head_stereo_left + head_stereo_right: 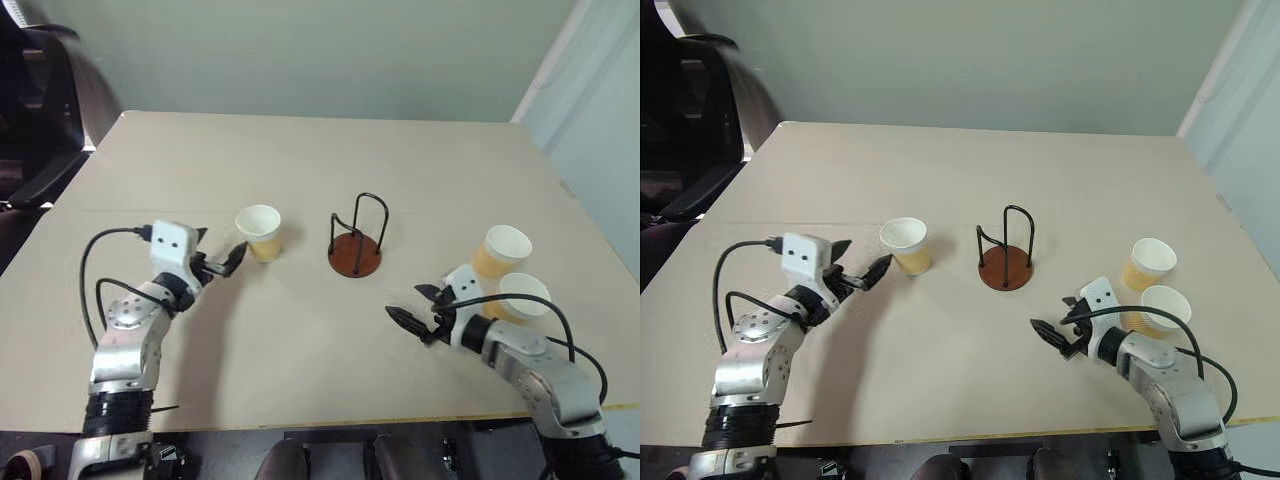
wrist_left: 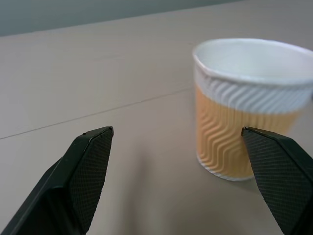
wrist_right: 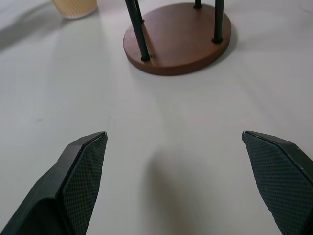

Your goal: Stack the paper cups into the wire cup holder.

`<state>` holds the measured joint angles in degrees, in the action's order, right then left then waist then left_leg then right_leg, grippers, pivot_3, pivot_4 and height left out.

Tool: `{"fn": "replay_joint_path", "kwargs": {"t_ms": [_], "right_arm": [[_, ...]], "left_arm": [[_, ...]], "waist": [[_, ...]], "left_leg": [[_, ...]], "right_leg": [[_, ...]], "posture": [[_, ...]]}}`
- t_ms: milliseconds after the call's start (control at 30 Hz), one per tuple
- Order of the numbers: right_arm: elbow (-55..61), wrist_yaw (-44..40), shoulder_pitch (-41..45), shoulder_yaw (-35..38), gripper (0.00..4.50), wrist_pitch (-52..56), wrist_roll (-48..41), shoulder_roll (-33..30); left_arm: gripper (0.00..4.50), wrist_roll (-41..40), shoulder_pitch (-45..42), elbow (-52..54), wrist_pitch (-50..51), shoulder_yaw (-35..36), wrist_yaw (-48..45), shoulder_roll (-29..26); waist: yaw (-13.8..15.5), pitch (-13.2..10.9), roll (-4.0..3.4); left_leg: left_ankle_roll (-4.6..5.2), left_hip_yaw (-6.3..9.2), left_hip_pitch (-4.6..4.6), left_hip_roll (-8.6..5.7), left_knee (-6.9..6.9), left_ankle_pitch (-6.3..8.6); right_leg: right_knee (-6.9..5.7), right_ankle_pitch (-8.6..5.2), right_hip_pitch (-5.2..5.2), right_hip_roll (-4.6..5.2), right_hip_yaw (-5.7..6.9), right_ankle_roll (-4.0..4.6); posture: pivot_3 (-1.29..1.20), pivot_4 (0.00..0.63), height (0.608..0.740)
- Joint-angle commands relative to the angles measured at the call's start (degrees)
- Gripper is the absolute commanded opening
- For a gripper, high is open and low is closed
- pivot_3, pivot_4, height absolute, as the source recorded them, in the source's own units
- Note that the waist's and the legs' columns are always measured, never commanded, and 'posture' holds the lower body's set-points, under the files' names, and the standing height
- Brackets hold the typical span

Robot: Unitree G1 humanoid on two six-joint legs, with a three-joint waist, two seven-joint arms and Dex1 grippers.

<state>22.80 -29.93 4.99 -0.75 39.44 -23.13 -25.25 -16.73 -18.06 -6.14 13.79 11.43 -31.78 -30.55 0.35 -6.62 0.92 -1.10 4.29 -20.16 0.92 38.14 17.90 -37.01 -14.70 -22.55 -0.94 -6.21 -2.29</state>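
Note:
One tan paper cup (image 1: 259, 233) stands upright on the table, left of the wire cup holder (image 1: 356, 250), whose black arches rise from a brown disc base. My left gripper (image 1: 222, 250) is open, just short of this cup. In the left wrist view the cup (image 2: 244, 112) stands ahead, close to one finger (image 2: 274, 166), and nothing is gripped. Two more paper cups (image 1: 503, 250) (image 1: 523, 295) stand together at the right. My right gripper (image 1: 412, 303) is open and empty beside them. It points towards the holder's base (image 3: 176, 39).
The beige table (image 1: 300, 160) stretches far behind the holder. A black chair (image 1: 35, 110) stands off the table's far left corner. The table's front edge (image 1: 330, 420) runs close below both arms.

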Motion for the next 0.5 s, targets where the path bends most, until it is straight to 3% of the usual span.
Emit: {"fn": "replay_joint_path", "kwargs": {"t_ms": [33, 300, 500], "right_arm": [[0.0, 0.9, 0.3, 1.9, 4.49, -3.4, 0.9, 0.4], [-4.5, 0.7, 1.6, 1.5, 4.49, -7.8, 1.8, 1.5], [-2.2, -1.2, 0.1, 1.2, 4.49, -7.2, 0.4, 0.5]], "left_arm": [[4.5, 0.7, -3.1, -2.3, -2.6, -0.6, -2.7, -1.4], [4.5, 1.1, -4.1, -2.4, -2.8, -0.8, -5.4, -2.7], [4.5, -1.3, -3.5, -1.8, 0.4, -2.6, -13.0, -5.1]], "waist": [[0.0, 0.0, 0.0], [-0.1, 0.0, 0.0], [-0.1, 0.0, 0.0]], "left_leg": [[0.0, 0.0, 0.0, 0.0, 0.0, 0.0], [0.01, 0.01, -0.02, 0.0, -0.02, 0.0], [0.0, 0.01, -0.04, 0.02, -0.06, 0.0]], "right_leg": [[0.0, 0.0, 0.0, 0.0, 0.0, 0.0], [0.06, 0.02, -0.02, 0.01, 0.0, -0.05], [0.06, 0.02, -0.04, 0.0, 0.0, -0.04]], "posture": [[0.0, 0.15, 0.74], [0.0, 0.15, 0.74], [0.0, 0.15, 0.74]]}}
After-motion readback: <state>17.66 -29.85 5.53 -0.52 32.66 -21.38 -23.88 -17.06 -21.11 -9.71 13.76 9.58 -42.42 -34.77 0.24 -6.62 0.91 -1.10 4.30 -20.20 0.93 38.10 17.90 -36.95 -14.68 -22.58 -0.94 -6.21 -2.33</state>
